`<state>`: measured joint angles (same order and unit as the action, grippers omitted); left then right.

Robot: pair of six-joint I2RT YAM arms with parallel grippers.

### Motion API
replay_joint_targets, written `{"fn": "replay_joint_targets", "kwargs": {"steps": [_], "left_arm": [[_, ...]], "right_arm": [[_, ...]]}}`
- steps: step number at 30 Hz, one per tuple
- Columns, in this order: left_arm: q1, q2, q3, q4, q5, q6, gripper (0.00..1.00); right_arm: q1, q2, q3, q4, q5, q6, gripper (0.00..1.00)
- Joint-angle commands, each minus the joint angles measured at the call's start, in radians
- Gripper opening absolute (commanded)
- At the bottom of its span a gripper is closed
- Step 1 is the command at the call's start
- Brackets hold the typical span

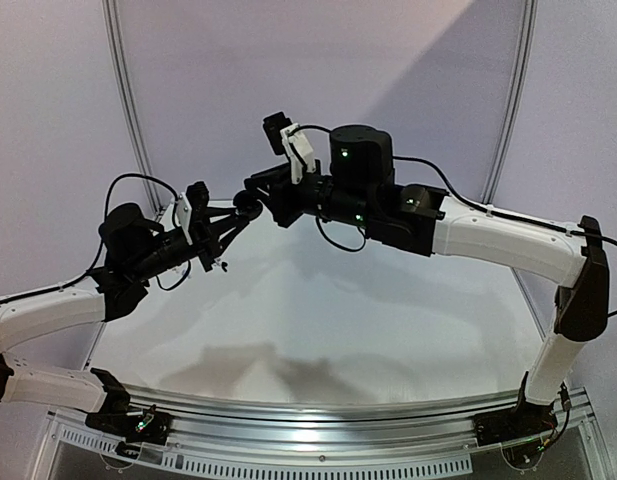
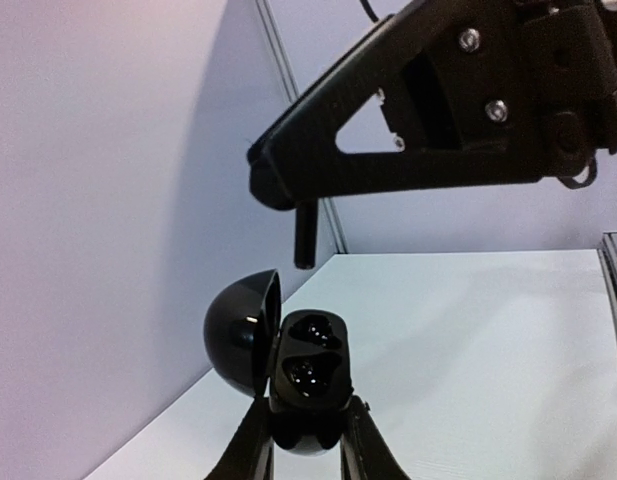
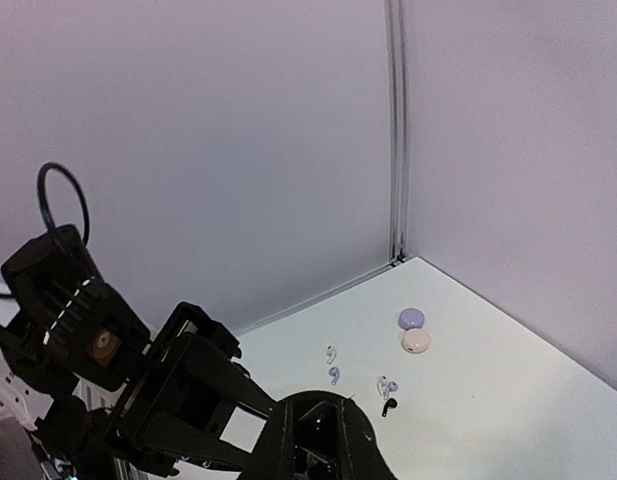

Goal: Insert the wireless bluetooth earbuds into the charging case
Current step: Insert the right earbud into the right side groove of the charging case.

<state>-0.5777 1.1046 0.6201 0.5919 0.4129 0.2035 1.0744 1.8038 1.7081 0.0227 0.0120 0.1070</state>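
My left gripper (image 2: 306,445) is shut on an open black charging case (image 2: 308,385) and holds it in the air. Its lid (image 2: 238,335) hangs open to the left and both glossy sockets face up. My right gripper (image 2: 278,185) hovers just above the case, shut on what looks like a black earbud (image 2: 305,235), stem pointing down. In the top view both grippers (image 1: 233,222) (image 1: 258,192) meet at the case (image 1: 248,205). On the table lie a black earbud (image 3: 389,406) and pale and lavender earbuds (image 3: 330,353) (image 3: 334,375) (image 3: 386,385).
A lavender puck case (image 3: 412,318) and a pale peach puck case (image 3: 416,341) sit together near the far corner of the white table (image 3: 508,400). Walls close the back and sides, with a metal post (image 3: 395,130) in the corner.
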Motion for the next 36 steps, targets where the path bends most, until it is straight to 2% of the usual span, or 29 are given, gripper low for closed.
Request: {"fn": "replay_joint_targets", "kwargs": {"steps": [1,5,9,20,36], "left_arm": [[-0.009,-0.014,-0.001,0.069,-0.136,0.066,0.0],[-0.02,-0.001,-0.029,0.162,-0.204,0.14,0.0],[-0.027,0.005,-0.04,0.188,-0.2,0.177,0.0],[-0.034,0.004,-0.059,0.243,-0.189,0.241,0.0],[-0.037,0.01,-0.054,0.256,-0.189,0.248,0.0]], "right_arm": [[-0.008,-0.047,0.015,0.028,0.151,0.188,0.0],[0.003,-0.026,0.015,0.032,0.231,0.312,0.0],[0.014,-0.001,0.021,0.072,0.247,0.324,0.0],[0.015,0.065,0.074,0.096,0.105,0.316,0.0],[0.014,0.098,0.089,0.093,0.074,0.345,0.0]]}}
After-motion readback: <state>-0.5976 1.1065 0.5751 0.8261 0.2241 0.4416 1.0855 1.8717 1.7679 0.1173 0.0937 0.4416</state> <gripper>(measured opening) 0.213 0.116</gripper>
